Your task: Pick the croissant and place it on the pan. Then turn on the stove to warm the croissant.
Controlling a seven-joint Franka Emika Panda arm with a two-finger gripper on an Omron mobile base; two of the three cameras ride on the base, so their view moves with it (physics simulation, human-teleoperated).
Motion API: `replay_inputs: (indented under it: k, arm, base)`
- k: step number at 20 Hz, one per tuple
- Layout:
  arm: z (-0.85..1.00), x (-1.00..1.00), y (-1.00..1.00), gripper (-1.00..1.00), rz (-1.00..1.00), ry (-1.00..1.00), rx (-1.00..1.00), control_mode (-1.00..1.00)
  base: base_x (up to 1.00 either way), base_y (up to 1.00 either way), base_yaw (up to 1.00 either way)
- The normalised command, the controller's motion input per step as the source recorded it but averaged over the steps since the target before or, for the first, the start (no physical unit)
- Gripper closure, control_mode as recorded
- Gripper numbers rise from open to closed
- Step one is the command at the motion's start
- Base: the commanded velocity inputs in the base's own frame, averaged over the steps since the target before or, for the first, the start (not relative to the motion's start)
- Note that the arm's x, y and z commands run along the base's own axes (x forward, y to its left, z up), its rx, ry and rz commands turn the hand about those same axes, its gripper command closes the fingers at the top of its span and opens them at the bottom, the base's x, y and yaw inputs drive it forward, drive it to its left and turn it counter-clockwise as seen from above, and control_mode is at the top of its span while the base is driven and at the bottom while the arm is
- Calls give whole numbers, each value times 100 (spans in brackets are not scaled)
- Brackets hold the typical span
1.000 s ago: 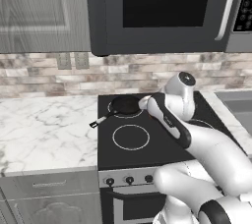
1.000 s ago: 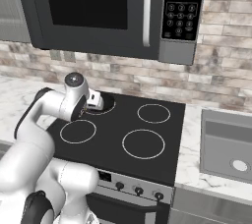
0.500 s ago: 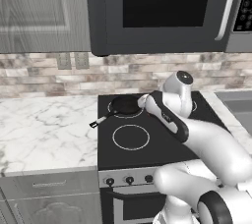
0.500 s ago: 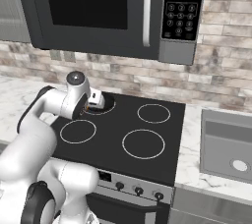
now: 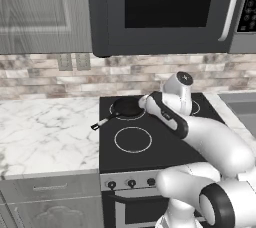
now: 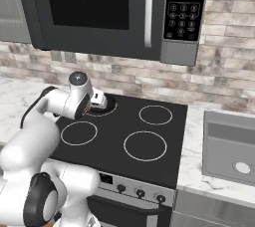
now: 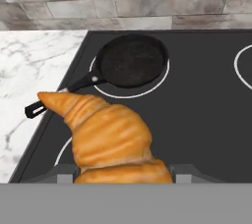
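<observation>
Gripper (image 7: 123,176): closed tight on the croissant.
Croissant (image 7: 110,142): between the two fingers, up in the air over the stove (image 7: 197,115).
Pan (image 7: 130,61): on the back left burner, nothing inside.

From my station I saw a dark glass-fronted microwave with a silver handle (image 5: 167,9) hung above the cooking area, its black keypad panel (image 6: 184,4) on the right. A backsplash of grey-brown stone bricks (image 5: 45,77) ran behind, with 2 pale outlet plates (image 5: 73,61) set in it. A white marble countertop with grey veins (image 5: 45,132) lay to the left, below grey panelled wall cabinets (image 5: 35,12). A grey steel sink basin (image 6: 231,146) sat to the right.
</observation>
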Motion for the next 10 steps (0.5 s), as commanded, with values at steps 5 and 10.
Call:
replay_inputs:
  k: [5, 10]
  arm:
    - [-7, 18, 3, 100, -1, -1, 0, -100]
    - [-12, 18, 5, 100, -1, -2, 0, -100]
  base:
    - [0, 0, 0]
    - [0, 0, 0]
